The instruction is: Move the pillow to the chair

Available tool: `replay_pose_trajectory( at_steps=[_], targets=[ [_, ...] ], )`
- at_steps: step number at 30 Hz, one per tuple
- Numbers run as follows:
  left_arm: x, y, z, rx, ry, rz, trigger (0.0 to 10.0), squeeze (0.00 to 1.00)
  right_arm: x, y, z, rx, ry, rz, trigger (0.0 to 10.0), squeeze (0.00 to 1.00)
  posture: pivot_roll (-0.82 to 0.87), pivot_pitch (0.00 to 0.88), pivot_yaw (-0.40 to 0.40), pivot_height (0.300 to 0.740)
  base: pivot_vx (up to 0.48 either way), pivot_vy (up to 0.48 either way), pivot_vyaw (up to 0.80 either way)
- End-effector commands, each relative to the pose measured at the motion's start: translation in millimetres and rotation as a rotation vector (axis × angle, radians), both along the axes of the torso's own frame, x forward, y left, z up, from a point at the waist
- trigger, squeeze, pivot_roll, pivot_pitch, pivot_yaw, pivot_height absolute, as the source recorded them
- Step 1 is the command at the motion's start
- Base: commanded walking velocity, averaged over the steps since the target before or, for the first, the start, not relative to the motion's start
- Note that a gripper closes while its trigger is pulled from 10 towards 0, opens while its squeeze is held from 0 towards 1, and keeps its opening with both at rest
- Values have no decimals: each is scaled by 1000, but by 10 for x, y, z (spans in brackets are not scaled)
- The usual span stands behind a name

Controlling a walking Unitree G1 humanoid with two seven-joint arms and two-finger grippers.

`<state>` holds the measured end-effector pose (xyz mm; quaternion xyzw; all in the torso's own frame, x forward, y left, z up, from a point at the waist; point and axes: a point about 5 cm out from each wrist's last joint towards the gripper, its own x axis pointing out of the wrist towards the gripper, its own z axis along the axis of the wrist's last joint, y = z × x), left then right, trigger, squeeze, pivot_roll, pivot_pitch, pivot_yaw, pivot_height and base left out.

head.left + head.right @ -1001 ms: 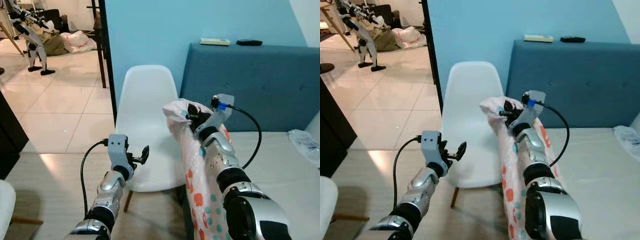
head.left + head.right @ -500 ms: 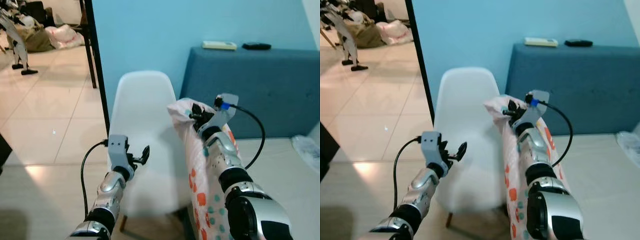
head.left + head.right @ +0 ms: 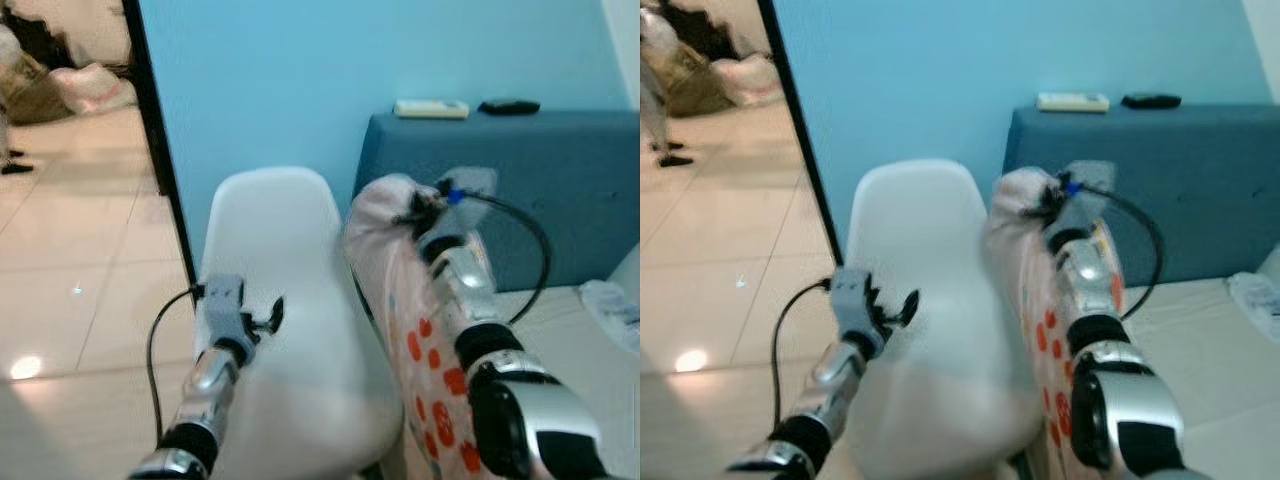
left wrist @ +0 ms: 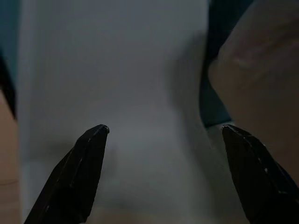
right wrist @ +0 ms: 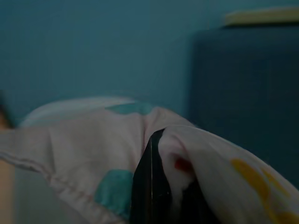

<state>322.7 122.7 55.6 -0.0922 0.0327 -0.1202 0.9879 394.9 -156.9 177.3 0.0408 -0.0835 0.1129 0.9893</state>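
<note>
Carrying pillow (image 3: 400, 300) pinched in right claw (image 3: 415, 207); left claw (image 3: 262, 318) wide, empty. Next: swing to 9 o'clock over chair (image 3: 290, 330), release.

Head views bright but motion-blurred throughout, soft edges everywhere. Glare spot on the tiled floor (image 3: 22, 367) at left. Both wrist views dim and defocused; pillow (image 5: 93, 135) fabric murky, chair (image 4: 126, 93) grey and featureless.

Chairs counted: 1 (image 3: 285, 330) | pillows: 1 (image 3: 385, 260) | grippers: 2, left (image 3: 262, 318), right (image 3: 415, 208) | remotes on headboard: 2 (image 3: 430, 108) (image 3: 508, 105)
</note>
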Motion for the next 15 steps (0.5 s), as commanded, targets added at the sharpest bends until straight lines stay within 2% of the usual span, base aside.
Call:
replay_pose_trajectory(
  at_steps=[1, 3, 4, 5, 6, 7, 9, 10, 13, 15],
  targets=[
    [-58, 0, -69, 17, 22, -4, 10000, 0, -2, 352, 97, -32, -44, 221, 10000, 0, 128, 0, -65, 740, 0, 0, 0],
    [-82, -2, -95, 25, 31, -2, 10000, 0, -91, 702, 5, -43, -29, 429, 10000, 0, 133, 0, -65, 740, 0, 0, 0],
    [-82, -2, -95, 25, 31, -2, 10000, 0, -91, 702, 5, -43, -29, 429, 10000, 0, 133, 0, -65, 740, 0, 0, 0],
    [-98, -6, -107, 29, 31, -2, 10000, 0, -173, 919, -66, -58, -19, 554, 10000, 0, 136, 0, -66, 740, 0, 0, 0],
    [-104, -8, -111, 30, 31, 1, 10000, 0, -227, 1035, -113, -65, -10, 625, 10000, 0, 138, 0, -65, 740, 0, 0, 0],
    [-104, -8, -111, 30, 31, 1, 10000, 0, -227, 1035, -113, -65, -10, 625, 10000, 0, 138, 0, -65, 740, 0, 0, 0],
    [-113, -9, -120, 31, 36, 6, 10000, 0, -350, 1253, -214, -76, 14, 768, 10000, 0, 140, 0, -63, 740, 0, 0, 0],
    [-113, -9, -120, 31, 36, 6, 10000, 0, -350, 1253, -214, -76, 14, 768, 10000, 0, 140, 0, -63, 740, 0, 0, 0],
    [-122, -7, -134, 42, 45, 8, 10000, 0, -496, 1468, -302, -103, 27, 920, 10000, 0, 140, 0, -61, 740, 0, 0, 0],
    [-127, -3, -139, 44, 47, 9, 10000, 0, -526, 1509, -318, -108, 31, 952, 10000, 0, 138, 0, -59, 740, 0, 0, 0]
  ],
)
